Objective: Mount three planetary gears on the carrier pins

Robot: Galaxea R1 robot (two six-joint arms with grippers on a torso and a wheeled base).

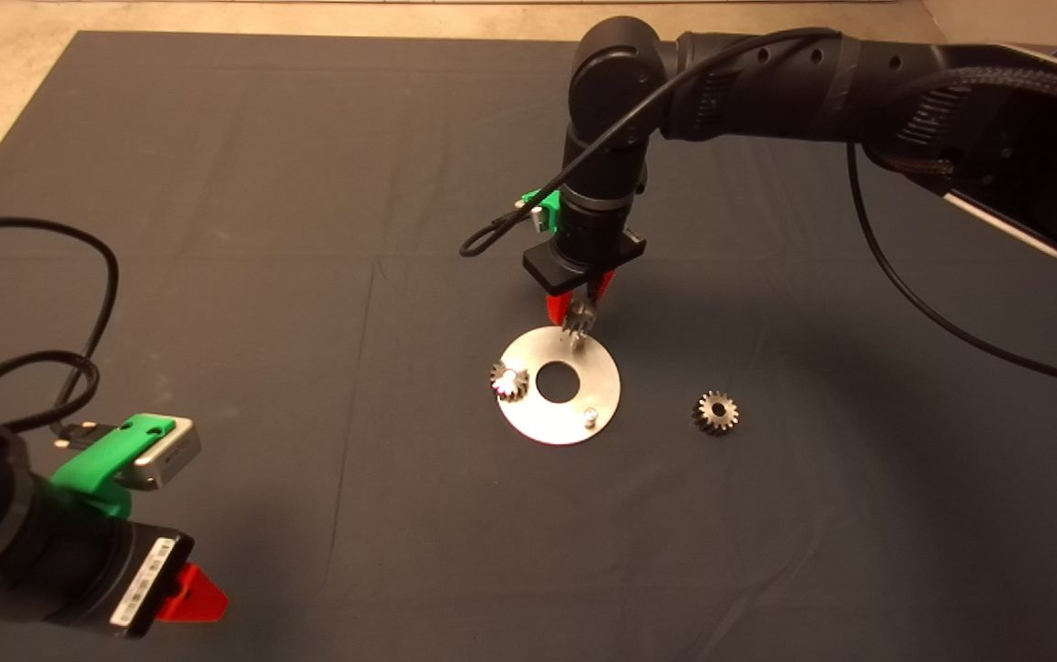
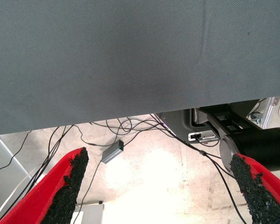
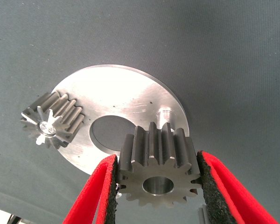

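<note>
right gripper (image 1: 581, 311) clamps a planetary gear (image 3: 158, 170) bore-down just over the disc's (image 1: 602, 391) far pin, not yet seated. one gear (image 1: 508, 380) sits pinned, one (image 1: 715, 412) waits on the mat. left gripper (image 2: 158, 186) parked, fingers apart.

A dark mat (image 1: 308, 184) covers the table; cables (image 2: 130, 126) cross the floor (image 2: 149, 177).

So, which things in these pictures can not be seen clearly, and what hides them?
- Pin under the held gear: in the right wrist view the gear covers part of it; in the head view the right pincer masks it. Whether the hole is over the pin is unclear.
- Left pincer: parked at the head view's lower left, cut off by the edge.
- Loose gear: outside the left wrist view; in the right one a finger and the picture's edge hide all but a sliver.
- Mounted gear: how fully it sits cannot be judged.
</note>
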